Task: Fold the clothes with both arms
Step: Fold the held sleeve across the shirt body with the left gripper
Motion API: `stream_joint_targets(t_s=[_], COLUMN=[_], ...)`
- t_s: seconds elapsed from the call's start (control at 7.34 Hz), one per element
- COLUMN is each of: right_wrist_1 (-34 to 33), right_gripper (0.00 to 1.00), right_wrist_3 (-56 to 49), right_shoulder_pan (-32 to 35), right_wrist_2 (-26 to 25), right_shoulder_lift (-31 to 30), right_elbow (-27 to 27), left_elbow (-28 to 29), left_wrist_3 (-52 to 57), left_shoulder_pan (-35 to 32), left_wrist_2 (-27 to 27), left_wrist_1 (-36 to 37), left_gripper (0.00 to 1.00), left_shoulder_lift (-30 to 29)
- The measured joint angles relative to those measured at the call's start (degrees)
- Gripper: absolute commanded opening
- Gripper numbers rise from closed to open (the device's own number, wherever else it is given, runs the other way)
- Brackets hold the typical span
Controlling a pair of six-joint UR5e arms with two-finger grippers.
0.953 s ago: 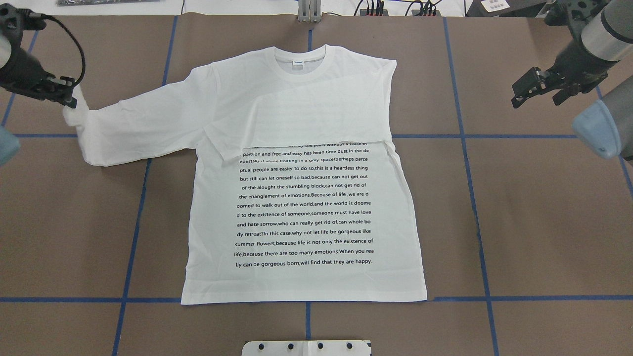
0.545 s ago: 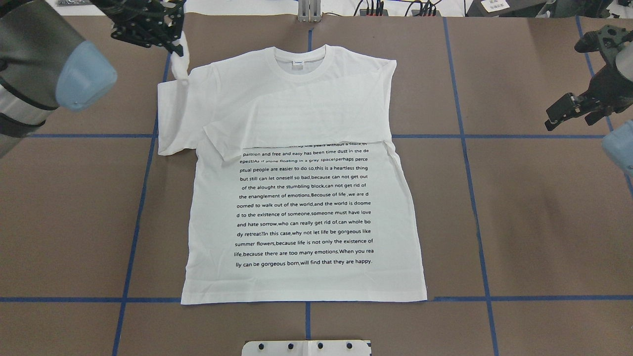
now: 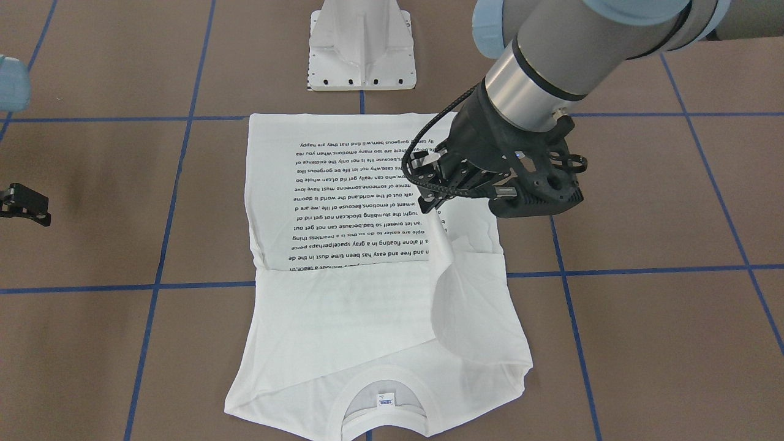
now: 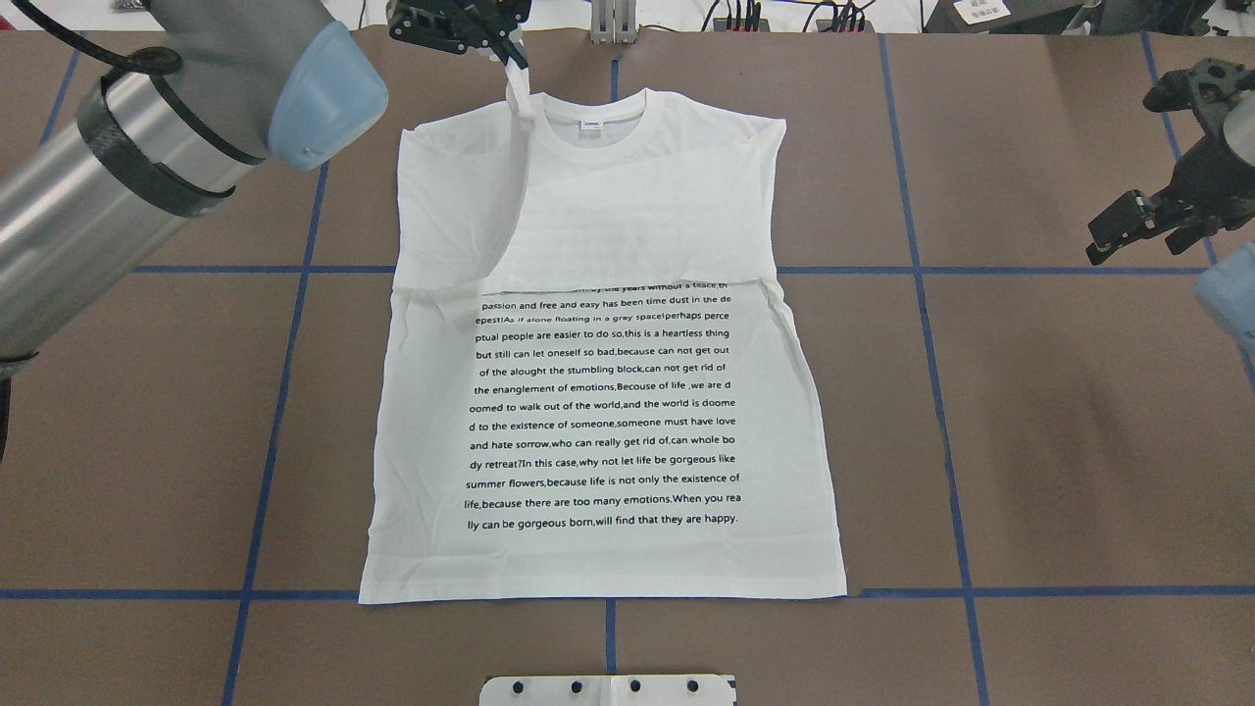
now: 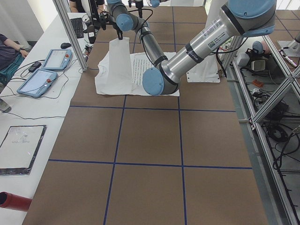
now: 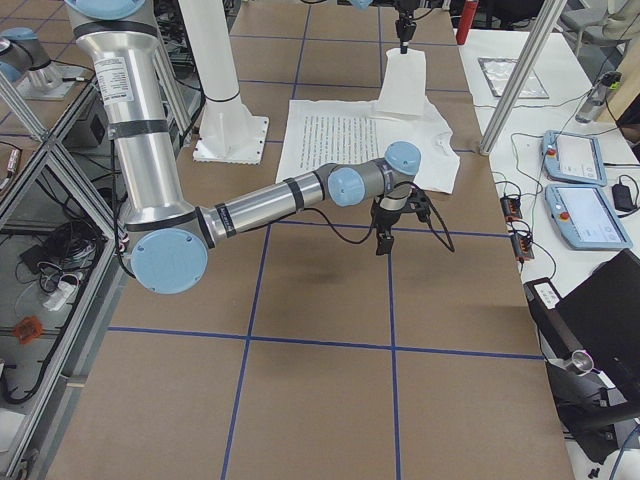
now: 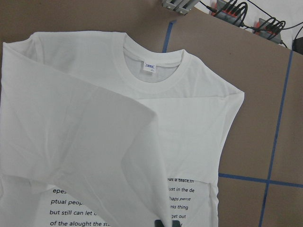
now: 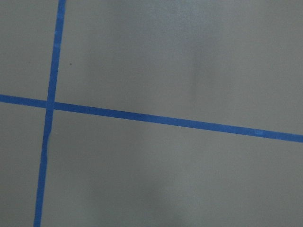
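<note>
Beneath the left end effector (image 4: 502, 47), the T-shirt sleeve (image 4: 517, 98) hangs, gripped.

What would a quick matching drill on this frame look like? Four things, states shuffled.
Column A
1. left fingers
2. right fingers
3. neck label
4. text block

Column B
a. sits just inside the collar
b. shut on the lifted sleeve
c. top lines covered by the folded sleeve
d. over bare table, off the shirt, holding nothing

Pairs: 1-b, 2-d, 3-a, 4-c
</note>
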Motion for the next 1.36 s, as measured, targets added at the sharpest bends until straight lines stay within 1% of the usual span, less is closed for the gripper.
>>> stream_joint_targets(t_s=[0.27,0.68,1.09,1.36], right_wrist_1=[0.0,0.1,1.9,4.1], right_gripper=[1.0,1.0,1.0,1.0], right_wrist_3=[0.0,0.0,0.0,0.0], right_shoulder_pan=[0.0,0.0,0.0,-0.1], right_wrist_2=[0.0,0.0,0.1,0.1], right_shoulder_lift=[0.1,0.4,0.5,0.6], right_elbow=[-0.6,-2.1,-4.2,-6.3], left_elbow=[4.0,11.8,17.5,21.2], left_wrist_3=[-4.1,-9.6,-13.3,-15.0], left_shoulder_pan=[1.9,5.7,10.3,14.3], left_wrist_2=[0.1,1.3,6.3,11.1], left_wrist_1=[-5.2,-12.3,-18.9,-23.4], left_gripper=[0.0,0.0,0.0,0.0], left_shoulder_lift=[-2.0,-5.7,-7.0,-7.8])
